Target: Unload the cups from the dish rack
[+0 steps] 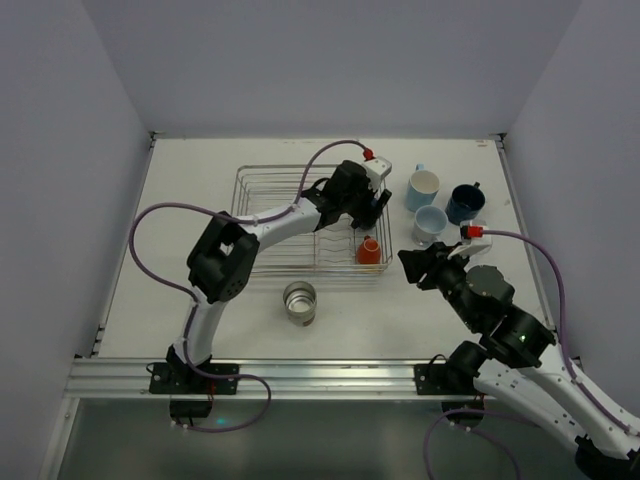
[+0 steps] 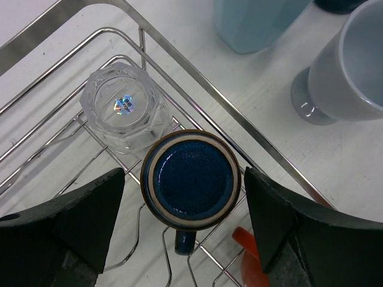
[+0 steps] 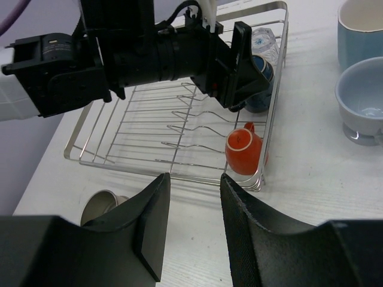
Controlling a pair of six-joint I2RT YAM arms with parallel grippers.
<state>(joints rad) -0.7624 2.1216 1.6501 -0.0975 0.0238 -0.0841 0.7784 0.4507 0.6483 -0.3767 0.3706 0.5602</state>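
Observation:
The silver wire dish rack [image 1: 270,225] stands mid-table. In it a small dark blue cup [image 2: 190,179] sits upside down, a clear glass [image 2: 125,107] beside it, and a small orange cup [image 1: 368,251] at the near right corner. My left gripper [image 2: 185,218] is open, its fingers either side of the dark blue cup, just above it. My right gripper [image 3: 192,197] is open and empty, over the table right of the rack. A metallic cup [image 1: 299,302] stands in front of the rack. Two light blue cups [image 1: 422,189] [image 1: 431,224] and a navy cup [image 1: 465,203] stand right of the rack.
The rack's raised right wall [image 2: 227,107] runs close beside the dark blue cup. White walls enclose the table. A metal rail [image 1: 300,375] runs along the near edge by the arm bases.

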